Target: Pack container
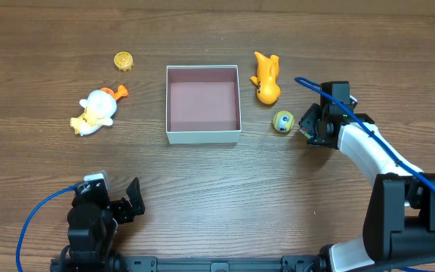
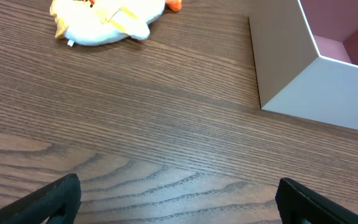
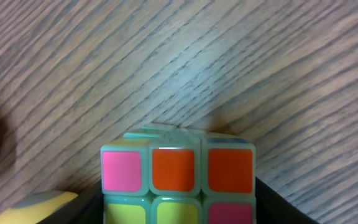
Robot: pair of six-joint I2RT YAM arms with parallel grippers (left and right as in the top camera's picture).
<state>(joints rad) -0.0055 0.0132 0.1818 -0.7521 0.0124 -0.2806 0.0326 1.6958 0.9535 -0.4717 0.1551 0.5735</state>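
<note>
The container (image 1: 202, 136) is a square white box with a pink-brown inside, standing empty at the middle of the table; its near corner shows in the left wrist view (image 2: 316, 87). My right gripper (image 1: 309, 130) is down at the table right of the box, shut on a puzzle cube (image 3: 178, 171) with pink, orange and yellow squares. The cube fills the gap between the dark fingers (image 3: 272, 205). My left gripper (image 1: 131, 202) rests near the front left edge, open and holding nothing (image 2: 179, 208).
A yellow-and-blue ball (image 1: 282, 121) lies just left of the right gripper. An orange toy (image 1: 265, 78) lies beside the box's right wall. A white duck plush (image 1: 95, 112) (image 2: 107, 22) and a small yellow round toy (image 1: 123, 60) lie to the box's left.
</note>
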